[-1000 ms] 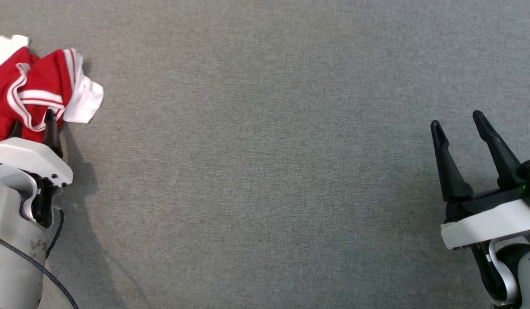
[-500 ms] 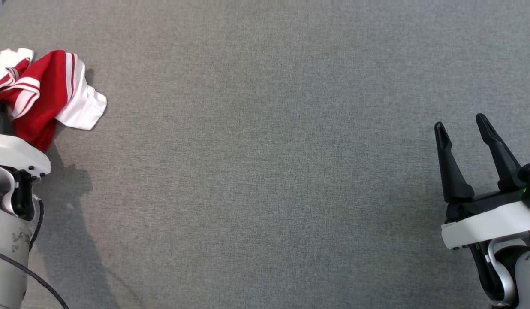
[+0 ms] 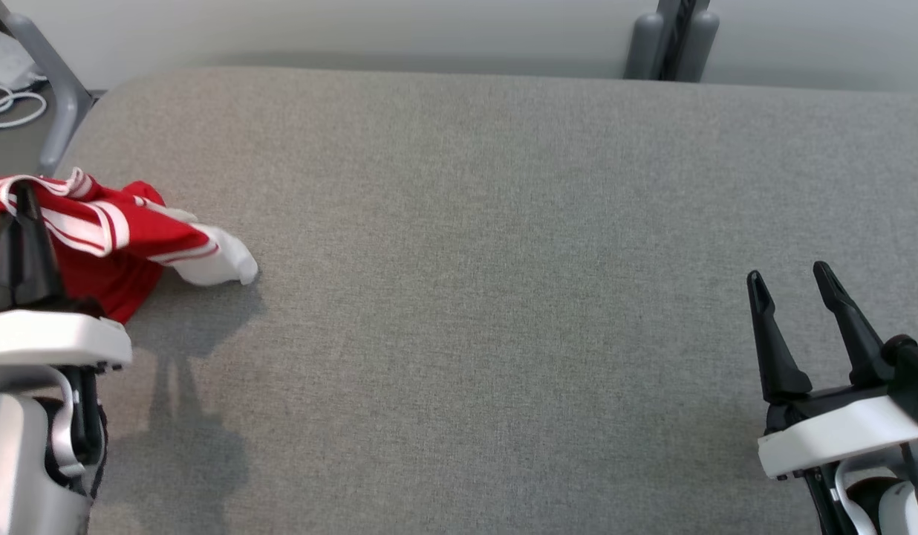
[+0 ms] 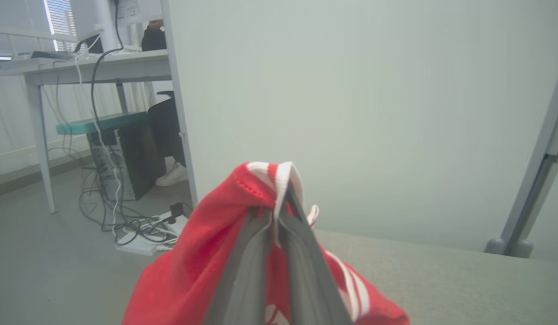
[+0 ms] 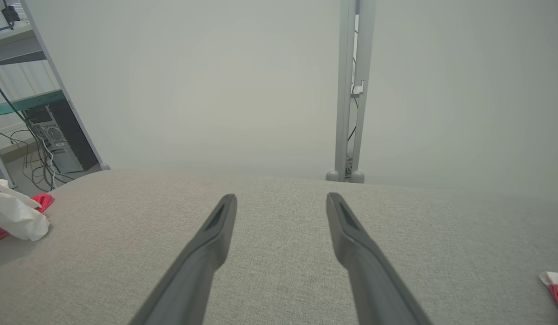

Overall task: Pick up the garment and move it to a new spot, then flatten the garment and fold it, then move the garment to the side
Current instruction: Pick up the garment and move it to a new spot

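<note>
At the far left of the grey fabric-covered desk (image 3: 459, 223), the left jaws are pressed together on a fold of the red garment with white stripes and white cuff (image 3: 125, 230). The cloth hangs from them, its cuff touching the desk. Right jaws stand parted and empty, well apart, over the desk's near right.

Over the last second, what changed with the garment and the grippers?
The head camera tilted up, so the whole picture shifted. The left gripper, shut on the garment, has lifted it: the bunched heap is now drawn out from the gripper, with the white cuff trailing on the table. The right gripper stayed open and empty above the table.
</note>
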Controlling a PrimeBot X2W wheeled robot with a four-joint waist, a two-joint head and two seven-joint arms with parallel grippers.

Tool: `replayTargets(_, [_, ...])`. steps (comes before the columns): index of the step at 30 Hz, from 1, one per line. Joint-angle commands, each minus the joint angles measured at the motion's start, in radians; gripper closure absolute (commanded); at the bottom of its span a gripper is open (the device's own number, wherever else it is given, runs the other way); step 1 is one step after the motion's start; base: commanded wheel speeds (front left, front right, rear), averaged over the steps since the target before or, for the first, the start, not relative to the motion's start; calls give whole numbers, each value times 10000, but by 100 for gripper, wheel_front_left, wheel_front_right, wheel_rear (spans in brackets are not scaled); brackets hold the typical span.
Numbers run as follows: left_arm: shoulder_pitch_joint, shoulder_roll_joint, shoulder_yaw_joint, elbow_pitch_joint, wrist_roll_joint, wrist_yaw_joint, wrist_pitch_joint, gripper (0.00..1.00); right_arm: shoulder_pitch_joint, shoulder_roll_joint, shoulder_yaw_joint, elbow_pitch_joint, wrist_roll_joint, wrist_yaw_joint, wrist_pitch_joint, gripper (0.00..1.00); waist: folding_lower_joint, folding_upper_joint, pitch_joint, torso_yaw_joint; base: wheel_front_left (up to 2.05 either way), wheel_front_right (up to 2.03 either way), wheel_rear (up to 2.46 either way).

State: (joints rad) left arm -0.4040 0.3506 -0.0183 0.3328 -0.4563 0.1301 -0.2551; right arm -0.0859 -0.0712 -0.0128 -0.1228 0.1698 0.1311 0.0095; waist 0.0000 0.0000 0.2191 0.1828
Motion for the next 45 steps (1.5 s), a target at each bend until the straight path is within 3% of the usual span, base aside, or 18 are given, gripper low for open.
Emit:
replayTargets(1, [677,-41,-97,-1053,180,296,289,100,218,18,-50,6,63,-7,-57,0,0,0,-509,45,0,0,0])
replayTargets(7, [2508,-16,-402,-4260,627,1187,1413,100,590,109,-139,-48,98,-7,-52,0,0,0,-918,-112,0,0,0])
replayTargets(10, [2904,-14,-692,-5429,841,1363,1843,100,654,144,-207,-155,129,-7,-15,0,0,0,-886,-179,0,0,0])
replayTargets(15, [2892,-33,-1236,-6370,1080,1272,2195,100,555,159,-161,-288,88,-7,68,0,0,0,-730,-459,0,0,0])
replayTargets(20, [1950,-387,-2266,-6791,1165,777,2394,100,197,176,18,-450,129,-7,89,0,0,0,-217,-1368,0,0,0])
replayTargets(28, [-227,-917,-3679,-6048,1416,-228,2612,100,-191,184,311,-207,439,-7,-261,0,0,0,722,-3333,0,0,0])
replayTargets(34, [-1361,-1454,-4487,-4669,1480,-706,2884,100,-348,191,461,305,1028,-6,-778,0,0,0,1462,-4833,0,0,0])
replayTargets(39, [-1825,-1889,-5035,-2493,1297,-1116,3071,100,-344,194,523,792,1446,-6,-1228,0,0,0,1960,-5477,0,0,0])
replayTargets(45, [-2056,-2222,-5573,-401,1196,-1680,2857,100,-559,188,680,1341,1681,-6,-1618,0,0,0,2145,-5663,0,0,0])
